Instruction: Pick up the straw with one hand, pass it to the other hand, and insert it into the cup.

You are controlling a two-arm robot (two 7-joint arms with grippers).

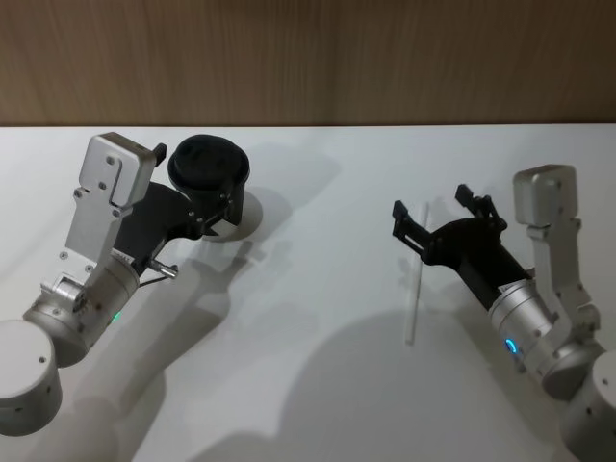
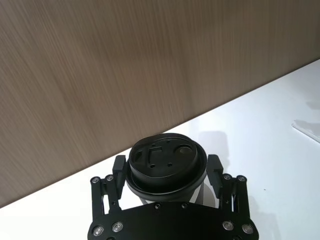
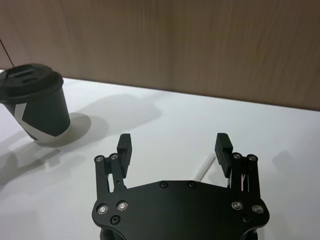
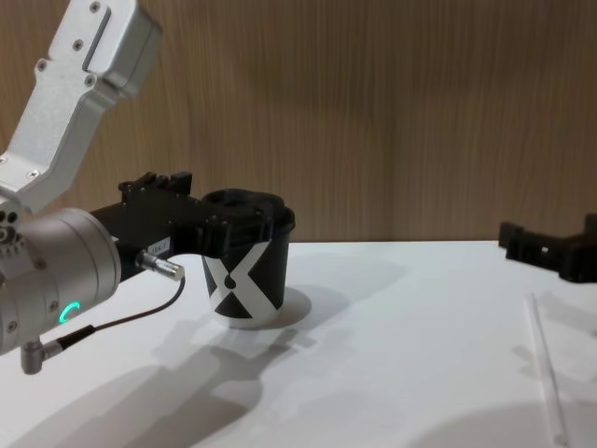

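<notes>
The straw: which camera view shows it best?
The head view: the straw lies there at nearly full length on the table, partly crossed by the open right gripper. The chest view shows it foreshortened, low at the right. The right wrist view shows a short end between the fingers.

We count one black lidded paper cup [image 1: 218,159], one thin white plastic straw [image 1: 415,284], two black hands – left hand [image 1: 192,180], right hand [image 1: 431,201] – and one white worktop [image 1: 337,173].

A large white X is printed on the cup [image 4: 266,257].
</notes>
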